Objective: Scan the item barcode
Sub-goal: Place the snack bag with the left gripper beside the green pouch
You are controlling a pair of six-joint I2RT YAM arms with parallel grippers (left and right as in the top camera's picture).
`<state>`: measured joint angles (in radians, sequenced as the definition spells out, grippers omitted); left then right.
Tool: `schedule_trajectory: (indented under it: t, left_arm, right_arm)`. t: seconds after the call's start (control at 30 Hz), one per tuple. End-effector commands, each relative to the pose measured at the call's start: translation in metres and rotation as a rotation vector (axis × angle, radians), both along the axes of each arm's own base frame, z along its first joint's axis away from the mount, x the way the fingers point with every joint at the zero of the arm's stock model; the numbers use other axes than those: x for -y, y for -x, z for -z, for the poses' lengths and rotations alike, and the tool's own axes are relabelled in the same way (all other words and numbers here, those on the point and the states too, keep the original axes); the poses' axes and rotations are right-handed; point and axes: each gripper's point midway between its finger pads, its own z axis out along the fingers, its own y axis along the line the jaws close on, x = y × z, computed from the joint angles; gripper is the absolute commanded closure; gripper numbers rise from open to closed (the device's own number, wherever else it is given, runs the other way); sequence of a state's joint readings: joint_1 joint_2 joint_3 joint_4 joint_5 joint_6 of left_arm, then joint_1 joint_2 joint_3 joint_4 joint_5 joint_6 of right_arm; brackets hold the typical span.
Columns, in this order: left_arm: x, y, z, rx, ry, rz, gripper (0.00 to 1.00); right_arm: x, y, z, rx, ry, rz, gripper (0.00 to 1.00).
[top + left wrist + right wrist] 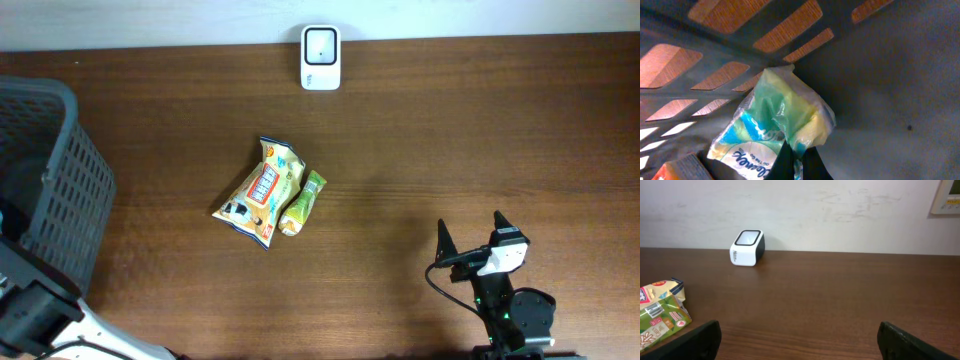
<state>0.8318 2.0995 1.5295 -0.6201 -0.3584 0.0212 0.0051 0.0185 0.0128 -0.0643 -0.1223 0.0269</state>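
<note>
Pickup is the step in hand: inside the grey basket [62, 195] at the counter's [420, 140] nine o'clock edge, the left pincer [797, 155] is clamped shut on a green-and-yellow plastic packet [782, 112]. Next, I judge, it must lift the packet over the rim and face its barcode to the scanner [320, 58] at twelve o'clock. The right pincer [470, 224] gapes open at five o'clock.

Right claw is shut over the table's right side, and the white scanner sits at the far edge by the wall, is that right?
No. The right claw is open, not shut; the right wrist view shows its fingers spread far apart. The rest holds: it is over the table's right side, and the white scanner sits at the far edge.
</note>
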Motion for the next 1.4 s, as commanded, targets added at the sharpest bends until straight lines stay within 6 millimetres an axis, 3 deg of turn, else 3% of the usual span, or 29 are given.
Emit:
schedule_trajectory:
  t: [0.0, 0.03, 0.07, 0.1, 0.17, 0.2, 0.23, 0.27, 0.3, 0.37, 0.4, 0.43, 0.57, 0.63, 0.77, 0.87, 0.93, 0.97, 1.03, 1.1, 1.13, 1.2, 1.23, 1.27, 1.3, 1.37]
  left_arm:
    - [0.017, -0.037, -0.036, 0.162, 0.052, 0.085, 1.0]
    - [0.021, -0.055, -0.084, 0.257, 0.001, 0.128, 1.0]
    - [0.034, -0.073, -0.146, 0.387, -0.06, 0.196, 1.0]
    - [0.051, -0.083, -0.191, 0.475, -0.104, 0.253, 1.0]
    - [0.103, -0.089, -0.289, 0.647, -0.223, 0.38, 1.0]
    - [0.135, -0.087, -0.325, 0.707, -0.263, 0.44, 1.0]
    - [0.164, -0.086, -0.344, 0.74, -0.271, 0.495, 1.0]
    - [0.218, -0.09, -0.354, 0.758, -0.227, 0.608, 1.0]
    - [0.254, -0.097, -0.344, 0.732, -0.161, 0.685, 1.0]
    - [0.322, -0.114, -0.301, 0.634, -0.001, 0.823, 1.0]
    - [0.371, -0.126, -0.261, 0.553, 0.111, 0.927, 1.0]
    - [0.404, -0.133, -0.229, 0.479, 0.174, 0.998, 1.0]
    - [0.51, -0.149, -0.136, 0.28, 0.352, 1.206, 1.0]
    - [0.566, -0.145, -0.091, 0.207, 0.477, 1.308, 1.0]
    - [0.608, -0.118, -0.052, 0.075, 0.535, 1.347, 1.0]
    - [0.616, -0.107, -0.049, 0.039, 0.541, 1.367, 0.96]
    - [0.615, -0.106, -0.049, 0.031, 0.54, 1.364, 0.78]
    - [0.608, -0.107, -0.048, 0.014, 0.502, 1.353, 0.64]
    - [0.591, -0.115, -0.061, 0.001, 0.418, 1.324, 0.54]
    - [0.576, -0.127, -0.095, 0.062, 0.385, 1.295, 0.51]
    - [0.559, -0.142, -0.143, 0.188, 0.35, 1.267, 0.51]
    - [0.534, -0.152, -0.195, 0.323, 0.299, 1.227, 0.48]
    - [0.507, -0.153, -0.232, 0.413, 0.244, 1.18, 0.43]
    - [0.456, -0.145, -0.279, 0.519, 0.141, 1.077, 0.43]
    - [0.403, -0.129, -0.312, 0.582, 0.039, 0.957, 0.43]
    - [0.317, -0.091, -0.346, 0.63, -0.092, 0.738, 0.43]
  right_arm:
    - [0.001, 0.0, 0.003, -0.006, -0.01, 0.005, 0.01]
    - [0.001, 0.0, 0.003, -0.006, -0.01, 0.005, 0.01]
    - [0.001, 0.0, 0.003, -0.006, -0.01, 0.005, 0.01]
    - [0.001, 0.0, 0.003, -0.006, -0.01, 0.005, 0.01]
    - [0.001, 0.0, 0.003, -0.006, -0.01, 0.005, 0.01]
    - [0.001, 0.0, 0.003, -0.006, -0.01, 0.005, 0.01]
    - [0.001, 0.0, 0.003, -0.006, -0.01, 0.005, 0.01]
    - [0.001, 0.0, 0.003, -0.006, -0.01, 0.005, 0.01]
    - [0.001, 0.0, 0.003, -0.006, -0.01, 0.005, 0.01]
    - [0.001, 0.0, 0.003, -0.006, -0.01, 0.005, 0.01]
    - [0.001, 0.0, 0.003, -0.006, -0.01, 0.005, 0.01]
    - [0.001, 0.0, 0.003, -0.006, -0.01, 0.005, 0.01]
    - [0.001, 0.0, 0.003, -0.006, -0.01, 0.005, 0.01]
    - [0.001, 0.0, 0.003, -0.006, -0.01, 0.005, 0.01]
    - [0.001, 0.0, 0.003, -0.006, -0.01, 0.005, 0.01]
    - [0.001, 0.0, 0.003, -0.006, -0.01, 0.005, 0.01]
    - [0.001, 0.0, 0.003, -0.006, -0.01, 0.005, 0.01]
    - [0.001, 0.0, 0.003, -0.006, -0.01, 0.005, 0.01]
    - [0.001, 0.0, 0.003, -0.006, -0.01, 0.005, 0.01]
    - [0.001, 0.0, 0.003, -0.006, -0.01, 0.005, 0.01]
    - [0.001, 0.0, 0.003, -0.006, -0.01, 0.005, 0.01]
    - [0.001, 0.0, 0.003, -0.006, -0.01, 0.005, 0.02]
    - [0.001, 0.0, 0.003, -0.006, -0.01, 0.005, 0.01]
    - [0.001, 0.0, 0.003, -0.006, -0.01, 0.005, 0.01]
    - [0.001, 0.0, 0.003, -0.006, -0.01, 0.005, 0.01]
    - [0.001, 0.0, 0.003, -0.006, -0.01, 0.005, 0.01]
